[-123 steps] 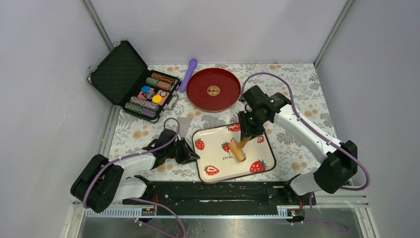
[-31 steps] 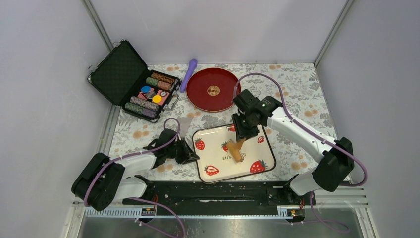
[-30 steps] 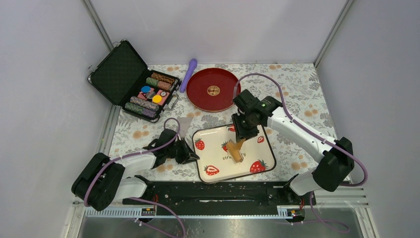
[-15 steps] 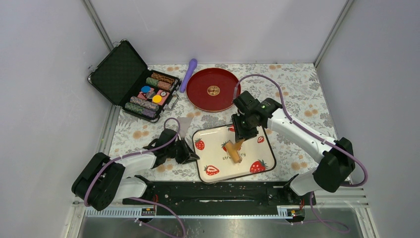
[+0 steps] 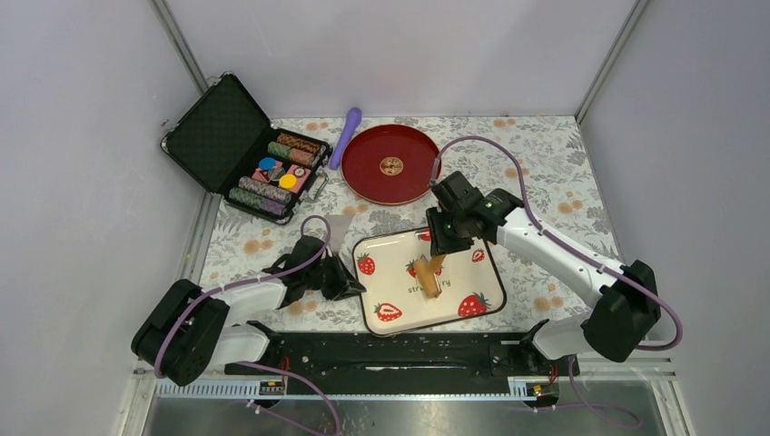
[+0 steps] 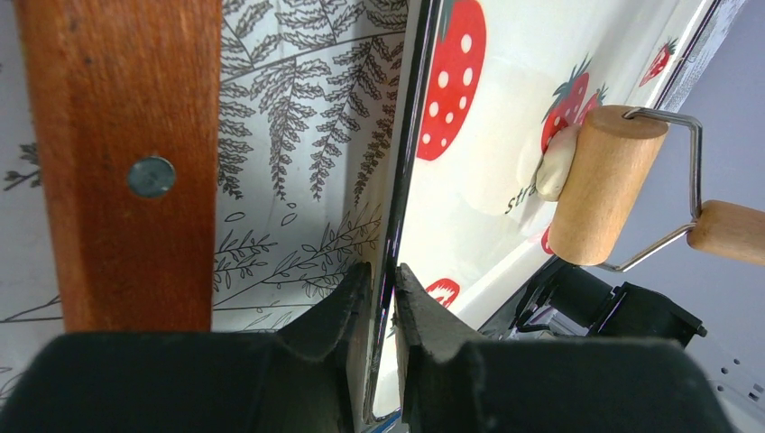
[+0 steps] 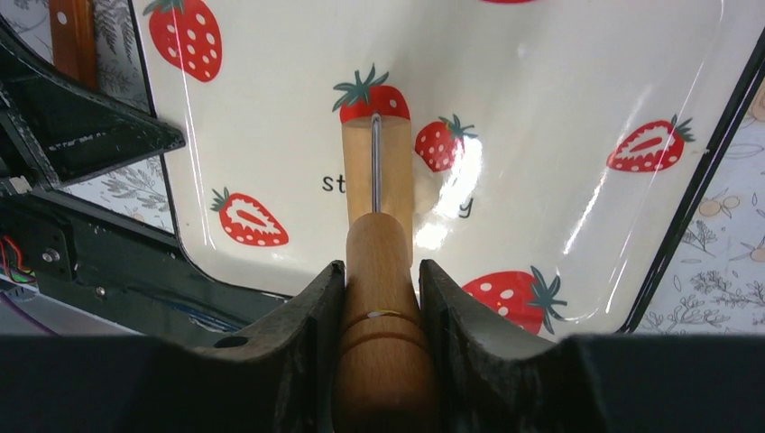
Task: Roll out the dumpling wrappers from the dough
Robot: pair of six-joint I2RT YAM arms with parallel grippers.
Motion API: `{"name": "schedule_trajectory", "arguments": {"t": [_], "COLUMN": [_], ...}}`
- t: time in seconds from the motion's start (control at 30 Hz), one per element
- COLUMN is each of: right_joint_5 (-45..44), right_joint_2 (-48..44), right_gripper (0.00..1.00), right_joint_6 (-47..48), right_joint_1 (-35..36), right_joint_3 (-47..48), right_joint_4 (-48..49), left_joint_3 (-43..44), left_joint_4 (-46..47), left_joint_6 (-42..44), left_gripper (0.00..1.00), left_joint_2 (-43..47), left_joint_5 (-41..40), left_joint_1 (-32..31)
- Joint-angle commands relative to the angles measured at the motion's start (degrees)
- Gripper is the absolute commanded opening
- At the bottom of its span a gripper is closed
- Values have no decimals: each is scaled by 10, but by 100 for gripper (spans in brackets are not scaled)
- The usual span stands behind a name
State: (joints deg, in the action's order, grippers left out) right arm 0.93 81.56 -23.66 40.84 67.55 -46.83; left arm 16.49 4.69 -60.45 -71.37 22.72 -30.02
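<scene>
The cream strawberry tray lies at the table's near middle. My right gripper is shut on the handle of the wooden roller, whose barrel rests on the tray's middle. In the left wrist view the dough, a pale cream lump, sits pressed against the barrel. The dough is hidden under the roller in the right wrist view. My left gripper is shut on the tray's left rim; it also shows in the top view. A small round gold emblem is printed on the red plate.
The red plate stands behind the tray. A purple cylinder lies to its left. An open black case of poker chips sits at the back left. A brown wooden strip shows by my left gripper. Walls enclose the table.
My right gripper has shifted slightly left and nearer with the roller, which has rolled a little toward the tray's middle. The left arm and the tray have not moved.
</scene>
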Motion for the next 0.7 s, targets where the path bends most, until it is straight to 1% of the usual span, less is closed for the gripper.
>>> {"name": "schedule_trajectory", "arguments": {"t": [0.0, 0.1, 0.17, 0.3, 0.47, 0.5, 0.53, 0.57, 0.6, 0.67], "right_joint_5": [-140, -147, -131, -96, -86, -82, -78, -73, -69, -60], "right_joint_2": [40, 37, 29, -23, -75, -83, -88, -91, -92, -96], "right_gripper": [0, 0, 0, 0, 0, 0, 0, 0, 0, 0], "right_joint_6": [49, 54, 63, 76, 83, 84, 85, 86, 87, 88], "right_joint_1": [-3, -3, -3, -3, -3, -2, -3, -3, -3, -3], "right_joint_3": [-65, -79, -95, -139, -165, -170, -173, -177, -179, -182], "right_joint_4": [-48, -39, -25, 22, 54, 60, 63, 66, 69, 75], "left_joint_3": [-17, -18, -17, -19, -18, -18, -17, -17, -17, -14], "left_joint_4": [-70, -70, -70, -70, -70, -70, -70, -69, -68, -66], "left_joint_6": [23, 22, 22, 21, 21, 20, 19, 17, 15, 10], "left_gripper": [15, 15, 15, 15, 15, 14, 10, 2, 0, 0], "left_joint_2": [-22, -22, -22, -21, -20, -21, -21, -20, -19, -19], "left_joint_5": [-67, -67, -67, -67, -68, -68, -67, -68, -69, -70], "left_joint_1": [-7, -8, -8, -8, -8, -8, -8, -8, -8, -7]}}
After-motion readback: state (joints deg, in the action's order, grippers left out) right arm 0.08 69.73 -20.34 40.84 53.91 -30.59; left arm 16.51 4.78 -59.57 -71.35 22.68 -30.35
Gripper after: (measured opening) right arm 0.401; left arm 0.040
